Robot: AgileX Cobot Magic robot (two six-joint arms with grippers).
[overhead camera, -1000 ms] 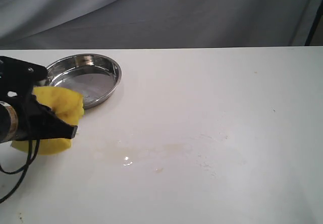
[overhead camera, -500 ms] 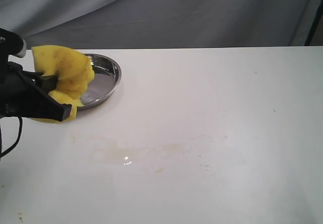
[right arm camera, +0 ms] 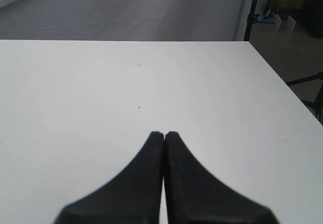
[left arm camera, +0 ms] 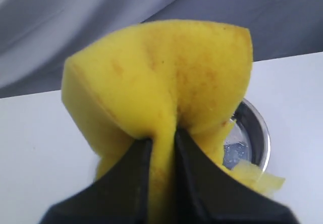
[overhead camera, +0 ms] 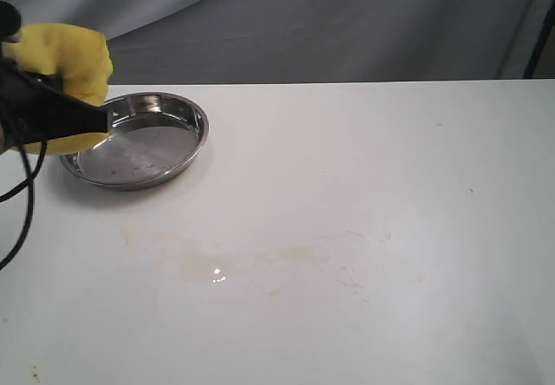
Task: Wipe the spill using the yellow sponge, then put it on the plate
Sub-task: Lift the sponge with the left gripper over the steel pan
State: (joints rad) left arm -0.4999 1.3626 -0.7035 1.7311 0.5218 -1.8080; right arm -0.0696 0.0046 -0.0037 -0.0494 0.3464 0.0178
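Observation:
My left gripper [overhead camera: 78,116] is shut on the yellow sponge [overhead camera: 65,60], held in the air at the far left, just left of and above the plate [overhead camera: 186,155]. In the left wrist view the black fingers [left arm camera: 133,163] pinch the stained sponge [left arm camera: 161,77] into a fold, with the shiny plate [left arm camera: 255,138] behind it. The spill [overhead camera: 260,264] is now pale brownish smears with a small wet glint on the white table, right of and nearer than the plate. My right gripper [right arm camera: 163,133] is shut and empty over bare table; it does not show in the exterior view.
The white table [overhead camera: 390,168] runs to a grey cloth backdrop [overhead camera: 329,21]. In the right wrist view the table's edge [right arm camera: 272,77] lies close to a dark stand [right arm camera: 251,9] and clutter beyond. A black cable [overhead camera: 22,212] hangs from the left arm.
The left gripper has lifted the sponge off the table and carried it up and back, from beside the plate's near left rim to higher at the plate's left.

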